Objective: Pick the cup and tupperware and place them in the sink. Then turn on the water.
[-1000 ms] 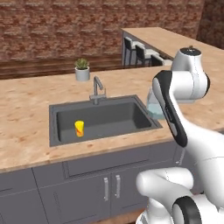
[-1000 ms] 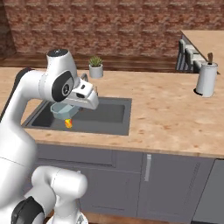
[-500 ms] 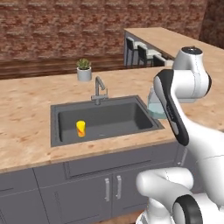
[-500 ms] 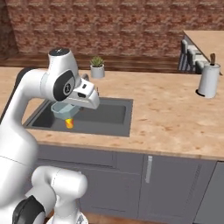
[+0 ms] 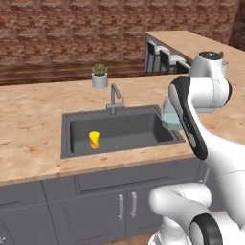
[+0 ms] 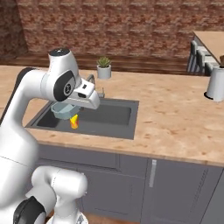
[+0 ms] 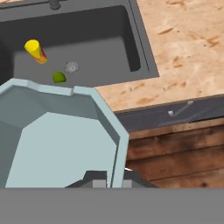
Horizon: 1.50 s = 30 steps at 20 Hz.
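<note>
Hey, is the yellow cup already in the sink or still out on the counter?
In. The cup stands upright on the floor of the sink, left of the faucet.

potted plant (image 5: 99, 75) on counter (image 5: 33, 115); white paper-towel roll (image 6: 215, 83) far right.

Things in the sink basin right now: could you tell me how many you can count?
2: the yellow cup on the sink floor toward its left, and a small green object beside the drain. The gripper-held tupperware may hide more.
</note>
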{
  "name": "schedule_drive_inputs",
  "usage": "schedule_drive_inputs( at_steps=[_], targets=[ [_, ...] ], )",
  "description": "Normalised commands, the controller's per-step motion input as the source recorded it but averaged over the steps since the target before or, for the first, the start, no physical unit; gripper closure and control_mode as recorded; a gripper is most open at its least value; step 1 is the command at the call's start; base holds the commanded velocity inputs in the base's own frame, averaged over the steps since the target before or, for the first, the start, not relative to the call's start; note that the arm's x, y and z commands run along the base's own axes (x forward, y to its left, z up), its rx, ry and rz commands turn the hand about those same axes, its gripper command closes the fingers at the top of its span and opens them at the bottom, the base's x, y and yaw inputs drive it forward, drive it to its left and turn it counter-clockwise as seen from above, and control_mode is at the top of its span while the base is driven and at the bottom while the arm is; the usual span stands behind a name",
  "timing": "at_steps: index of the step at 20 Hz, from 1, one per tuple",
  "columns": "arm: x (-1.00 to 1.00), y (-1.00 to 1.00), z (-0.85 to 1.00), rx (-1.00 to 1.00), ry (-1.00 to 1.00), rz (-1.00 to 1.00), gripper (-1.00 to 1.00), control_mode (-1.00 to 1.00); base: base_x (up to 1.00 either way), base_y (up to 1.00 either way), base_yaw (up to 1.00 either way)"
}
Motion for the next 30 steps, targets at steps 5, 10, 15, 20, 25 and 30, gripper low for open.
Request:
schedule_drive_inputs(
  at_steps=[5, 10, 15, 20, 25, 30],
  targets=[
    [0.00, 0.00, 0.00, 0.00, 0.00, 0.00, 1.00, 1.00, 0.39, -0.29, 0.03],
    [0.00, 0.00, 0.00, 0.00, 0.00, 0.00, 1.00, 1.00, 0.43, -0.36, 0.00],
    [0.00, 0.00, 0.00, 0.00, 0.00, 0.00, 1.00, 1.00, 0.40, -0.36, 0.00],
    [0.00, 0.00, 0.00, 0.00, 0.00, 0.00, 1.00, 1.00, 0.21, -0.17, 0.00],
    [0.00, 0.00, 0.00, 0.00, 0.00, 0.00, 1.00, 1.00, 0.48, -0.17, 0.03],
    [0.00, 0.00, 0.00, 0.00, 0.00, 0.00, 1.00, 1.00, 0.41, -0.13, 0.07]
  ],
)
